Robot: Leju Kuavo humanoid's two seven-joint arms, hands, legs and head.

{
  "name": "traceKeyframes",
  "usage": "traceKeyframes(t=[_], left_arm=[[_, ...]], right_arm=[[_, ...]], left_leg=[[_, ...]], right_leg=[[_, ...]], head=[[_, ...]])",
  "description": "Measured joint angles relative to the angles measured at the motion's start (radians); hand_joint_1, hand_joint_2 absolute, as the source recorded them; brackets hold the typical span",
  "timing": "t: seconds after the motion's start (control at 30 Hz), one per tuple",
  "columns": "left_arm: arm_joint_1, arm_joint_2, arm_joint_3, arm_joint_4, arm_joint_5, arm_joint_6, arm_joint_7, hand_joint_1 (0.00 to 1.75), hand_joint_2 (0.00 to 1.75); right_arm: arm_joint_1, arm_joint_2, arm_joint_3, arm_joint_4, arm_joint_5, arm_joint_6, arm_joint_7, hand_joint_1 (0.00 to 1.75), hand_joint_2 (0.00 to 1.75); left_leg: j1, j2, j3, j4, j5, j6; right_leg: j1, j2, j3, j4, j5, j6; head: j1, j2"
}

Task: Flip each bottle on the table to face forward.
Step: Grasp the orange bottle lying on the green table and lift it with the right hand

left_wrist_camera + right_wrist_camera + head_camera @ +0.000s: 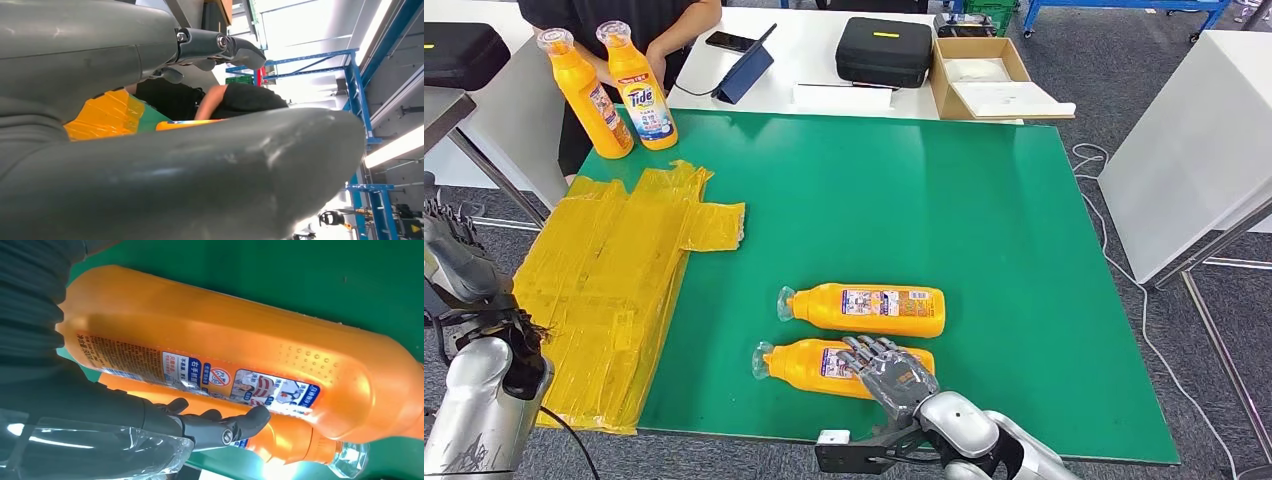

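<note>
Two orange bottles lie on their sides near the front of the green table, clear caps pointing left. The far bottle shows a printed label facing up. My right hand lies across the near bottle, fingers spread over its top. In the right wrist view the dark fingers reach over one orange bottle beside the other bottle. Two more orange bottles stand upright at the back left. My left hand hangs off the table's left side, fingers apart, holding nothing.
A person stands behind the upright bottles with a hand near them. A yellow taped sheet covers the table's left part. Behind are a tablet, a phone, a black case and a cardboard box. A white table stands right.
</note>
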Motion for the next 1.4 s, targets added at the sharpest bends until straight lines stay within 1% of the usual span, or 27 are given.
traceKeyframes(t=[0.4,0.8,0.93,1.1,1.27,1.4], left_arm=[[-0.004,0.000,-0.011,0.009,0.003,0.002,-0.001,0.00,0.00],[0.002,0.003,-0.008,0.012,0.023,0.011,-0.005,0.00,0.00],[0.002,0.003,-0.008,0.012,0.023,0.009,-0.005,0.00,0.00],[0.002,0.002,-0.008,0.012,0.020,0.008,-0.006,0.00,0.00],[0.003,0.000,-0.007,0.012,0.011,0.006,-0.006,0.00,0.00],[0.003,-0.002,-0.007,0.012,0.010,0.005,-0.006,0.00,0.00]], right_arm=[[-0.016,-0.025,0.030,-0.013,-0.002,0.001,0.004,0.00,1.75],[-0.014,-0.060,0.034,-0.003,0.051,-0.038,0.087,0.00,1.75],[0.010,-0.067,0.001,0.033,0.060,-0.078,0.106,0.00,1.75],[0.073,-0.065,-0.078,0.066,0.081,-0.113,0.137,0.00,1.75],[0.147,-0.035,-0.176,0.064,0.118,-0.103,0.160,0.00,1.75],[0.180,-0.017,-0.224,0.057,0.128,-0.087,0.165,0.01,1.75]], left_leg=[[0.000,0.000,0.000,0.000,0.000,0.000],[0.000,0.000,0.000,0.000,0.000,0.000],[0.000,-0.001,0.000,0.000,0.000,0.000],[0.000,0.000,0.001,0.000,0.000,0.000],[0.000,-0.001,0.002,0.000,0.000,0.000],[0.000,-0.001,0.004,0.000,0.000,0.000]], right_leg=[[0.000,0.000,0.000,0.000,0.000,0.000],[0.000,0.000,0.000,0.000,0.000,0.000],[0.000,0.000,0.000,0.000,0.000,0.000],[0.000,0.000,0.000,0.000,0.000,0.000],[0.000,0.000,0.001,-0.001,0.000,0.000],[0.000,0.000,0.001,-0.001,-0.001,0.000]], head=[[0.000,0.000],[0.000,0.000],[0.000,0.000],[0.000,0.000],[0.000,0.000],[0.000,0.000]])
